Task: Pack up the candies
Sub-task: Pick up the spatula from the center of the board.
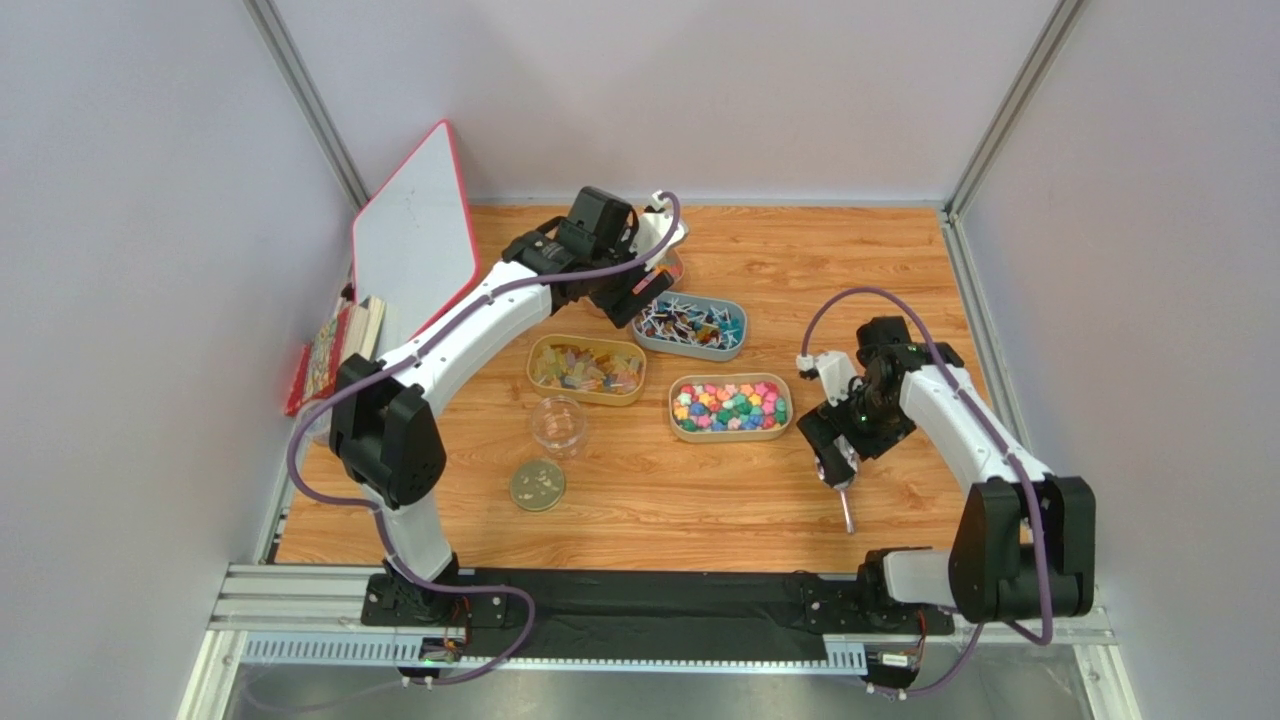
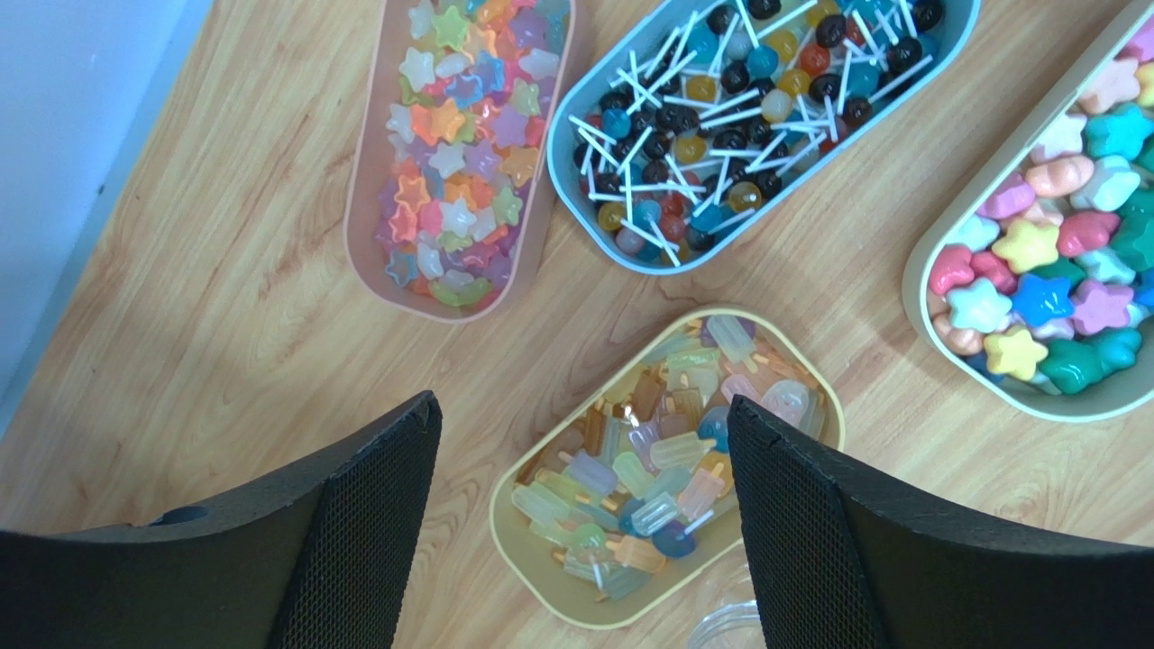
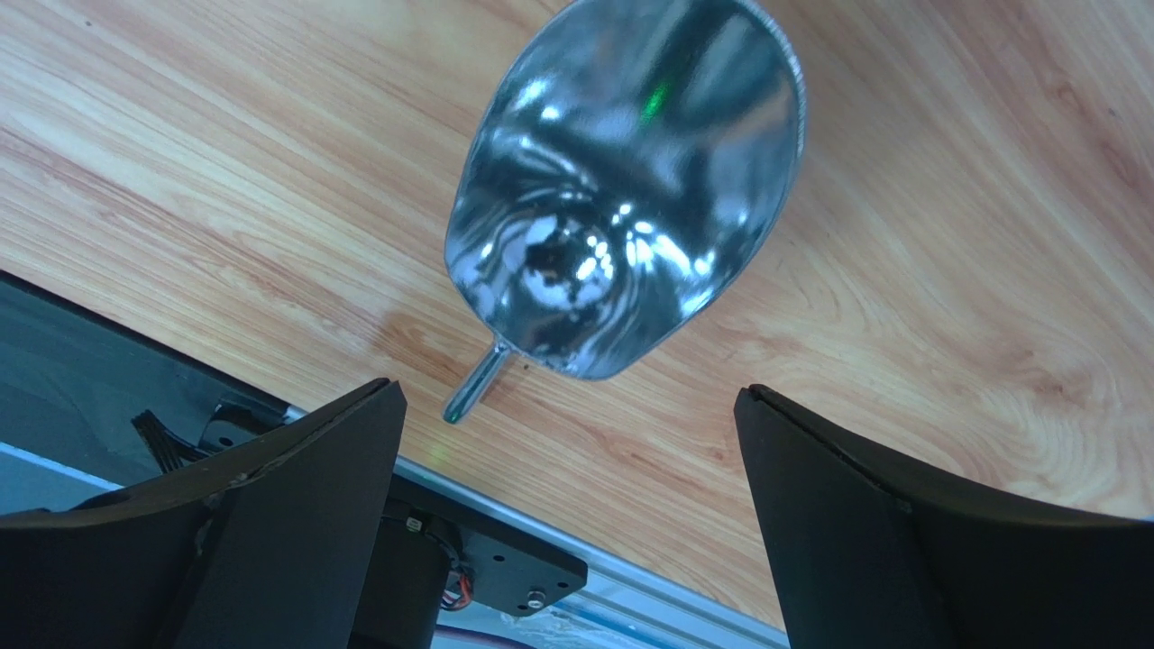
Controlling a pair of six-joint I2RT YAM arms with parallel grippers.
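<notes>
Top view: candies (image 1: 730, 407) fill trays (image 1: 730, 438) mid-frame, with bare table (image 1: 691, 510) below them.
Left wrist view: left pincer (image 2: 583, 406) spread apart above a yellow tray (image 2: 504, 534).
Right wrist view: right pincer (image 3: 569, 390) spread apart above a scoop (image 3: 630, 189), near the table's edge.

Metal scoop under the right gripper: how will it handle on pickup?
The scoop looks like stiff polished metal, so probably slippery in the grip. Its rounded shape may rock or roll if nudged. The thin handle likely offers little purchase.
</notes>
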